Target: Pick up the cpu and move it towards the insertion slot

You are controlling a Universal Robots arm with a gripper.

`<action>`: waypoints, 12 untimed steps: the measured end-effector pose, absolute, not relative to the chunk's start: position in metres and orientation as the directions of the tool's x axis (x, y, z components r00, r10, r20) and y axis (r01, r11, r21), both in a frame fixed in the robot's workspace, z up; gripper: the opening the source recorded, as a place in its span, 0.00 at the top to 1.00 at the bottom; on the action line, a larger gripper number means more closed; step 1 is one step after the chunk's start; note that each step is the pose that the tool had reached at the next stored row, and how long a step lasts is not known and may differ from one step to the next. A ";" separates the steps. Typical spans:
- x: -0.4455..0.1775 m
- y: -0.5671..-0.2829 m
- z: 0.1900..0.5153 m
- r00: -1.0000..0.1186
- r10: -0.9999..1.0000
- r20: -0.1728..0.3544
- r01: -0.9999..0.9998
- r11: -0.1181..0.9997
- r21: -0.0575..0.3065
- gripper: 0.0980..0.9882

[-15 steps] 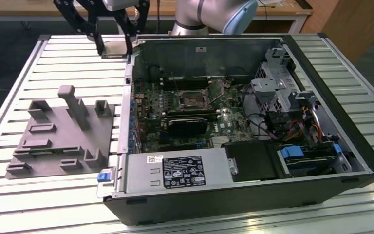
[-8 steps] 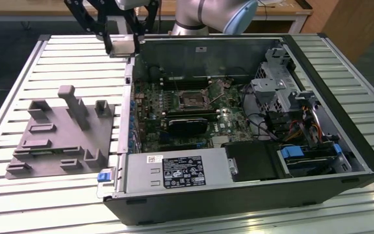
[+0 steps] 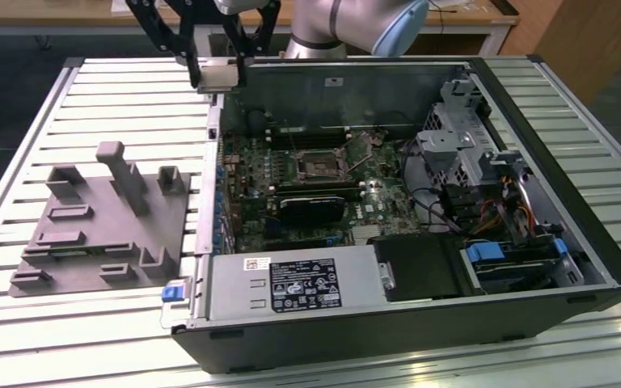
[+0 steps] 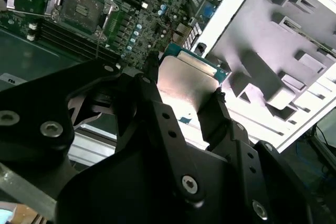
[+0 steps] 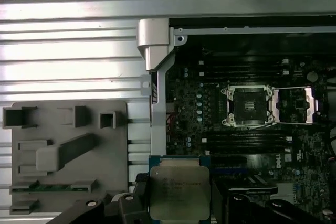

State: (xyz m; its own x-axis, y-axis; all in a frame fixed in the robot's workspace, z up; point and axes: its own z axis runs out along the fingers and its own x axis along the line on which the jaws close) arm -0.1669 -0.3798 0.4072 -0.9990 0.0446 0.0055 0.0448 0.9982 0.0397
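1. Across the slatted table [image 3: 106, 89], the open computer case [image 3: 569, 242] lies on its side; the exterior view crops the arm's upper part at the frame edge.
2. Beside the case, toward the exterior view's left, sits the grey fixture [image 3: 95, 234]. In the second wrist view the fixture [image 4: 273, 51] is partly cut off by the frame.
3. Above the case's rear corner hangs the gripper [image 3: 217, 77], its black fingers clamped on the cpu [image 3: 217, 76]. The gripper's body [image 4: 173, 129] blocks much of the second wrist view.
4. Inside the case, the insertion slot [image 3: 319, 164] appears small and dim in the exterior view; the first wrist view shows the slot [image 5: 249, 106] with its metal frame swung open beside it.
5. Between the fingers, the cpu [image 5: 179, 192] shows its silver top and green rim in the first wrist view, well apart from the slot. Its lower edge is cut off there, and in the second wrist view the cpu [image 4: 186, 80] is partly hidden by the fingers.
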 end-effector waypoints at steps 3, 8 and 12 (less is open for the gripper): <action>-0.161 -0.379 0.407 -0.999 0.045 0.005 0.045 0.998 0.040 0.50; -0.149 -0.377 0.407 -0.999 0.045 0.005 0.045 0.998 0.040 0.50; -0.140 -0.375 0.407 -0.999 0.045 0.005 0.045 0.998 0.040 0.50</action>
